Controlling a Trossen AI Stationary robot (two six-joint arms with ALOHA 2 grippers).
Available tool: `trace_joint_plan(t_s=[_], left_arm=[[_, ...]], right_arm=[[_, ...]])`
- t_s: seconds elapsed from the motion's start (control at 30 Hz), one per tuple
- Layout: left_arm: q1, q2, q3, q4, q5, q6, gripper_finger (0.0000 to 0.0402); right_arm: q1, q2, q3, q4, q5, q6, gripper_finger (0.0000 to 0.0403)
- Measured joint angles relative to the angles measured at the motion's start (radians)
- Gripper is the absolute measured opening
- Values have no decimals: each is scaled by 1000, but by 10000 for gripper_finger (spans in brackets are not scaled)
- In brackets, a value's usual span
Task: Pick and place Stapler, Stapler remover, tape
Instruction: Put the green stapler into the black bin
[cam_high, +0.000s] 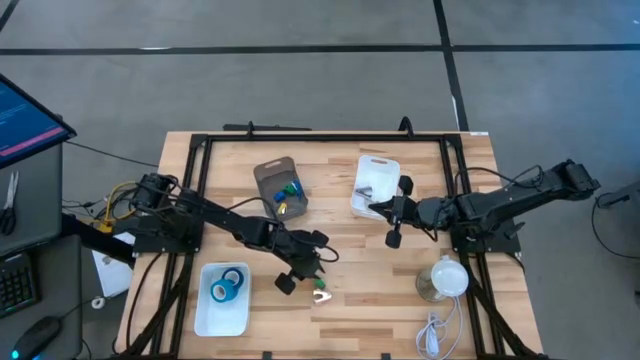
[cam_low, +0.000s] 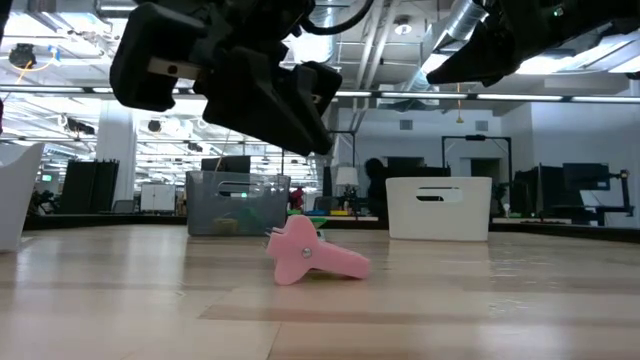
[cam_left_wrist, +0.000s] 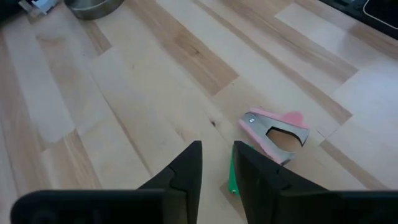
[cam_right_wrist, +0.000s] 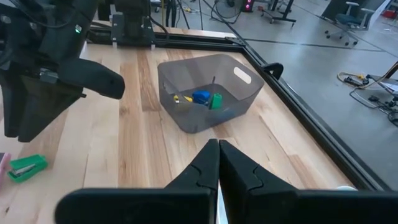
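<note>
Left gripper (cam_high: 303, 268) hangs just above the green stapler (cam_left_wrist: 231, 177) and pink remover (cam_left_wrist: 274, 130), fingers slightly parted and empty, seemingly lining up a grab. Right gripper (cam_high: 392, 223) waits by the white bin (cam_high: 375, 163), fingers pressed together. Tape (cam_high: 228, 285) sits in the white tray (cam_high: 205, 320).

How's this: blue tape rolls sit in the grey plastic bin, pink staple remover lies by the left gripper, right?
No: the high view shows the blue tape rolls in the white tray, not the grey plastic bin. The pink staple remover does lie by the left gripper.
</note>
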Motion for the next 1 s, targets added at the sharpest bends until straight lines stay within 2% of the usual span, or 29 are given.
trace_joint_plan(t_s=[0.17,0.33,0.63,1.0], left_arm=[[-1,2,0,-10,1,-12,84],[0,37,0,-11,16,-104,92],[-5,131,0,-8,47,-109,112],[6,156,2,37,48,-109,129]], right_arm=[[0,0,0,-1,0,0,0],[0,0,0,0,18,0,0],[0,0,0,1,44,0,0],[0,0,0,1,44,8,0]])
